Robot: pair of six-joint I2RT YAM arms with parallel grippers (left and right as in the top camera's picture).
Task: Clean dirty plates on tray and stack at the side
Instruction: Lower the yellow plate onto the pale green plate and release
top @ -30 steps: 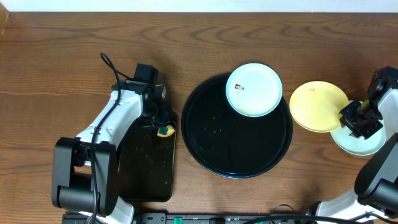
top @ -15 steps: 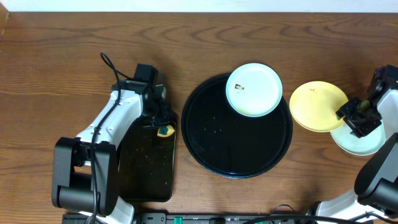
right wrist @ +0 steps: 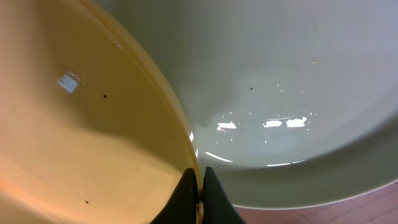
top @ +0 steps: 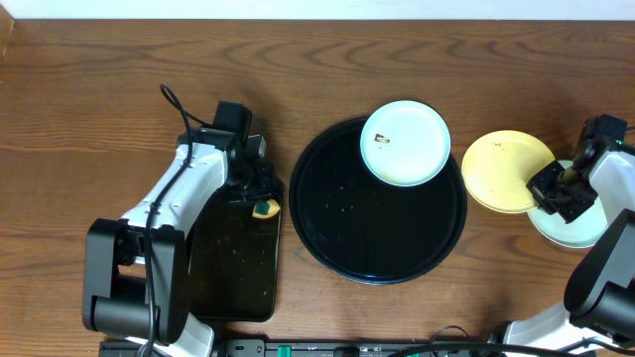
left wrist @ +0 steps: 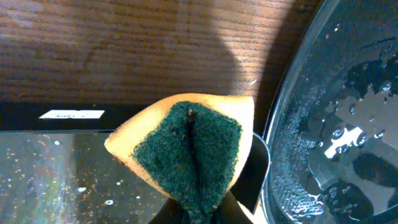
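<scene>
A brown wooden surface (top: 99,99) carries a round black tray (top: 347,218) at its middle, glossy and beaded with water drops. A light-blue plate (top: 405,142) sits at the tray's far edge, overhanging the rim a little, with a small brown smear (top: 382,140) on its left side. Just beside the tray's right rim lies the yellow plate (top: 501,169), off the tray, with a few dark specks on it; whether it touches the rim cannot be told. Its right edge overlaps a second pale plate (top: 585,230) that rests on the surface further right. The right pincer (top: 544,188) is closed on the yellow plate's right rim; in the right wrist view its dark tips (right wrist: 200,186) meet on that thin yellow edge (right wrist: 81,124), with the pale plate (right wrist: 298,81) lying below and behind it, wet and shiny. To the left of the round tray stands a rectangular black tray (top: 233,268), speckled with droplets. The left pincer (top: 260,200) hangs over its far right corner, clamped on a sponge (top: 264,208). In the left wrist view the sponge (left wrist: 189,146) is folded, green scouring side outward with a yellow border, pinched from below by the pincer (left wrist: 202,210), between the rectangular tray (left wrist: 56,174) and the round tray's wet rim (left wrist: 292,137).
</scene>
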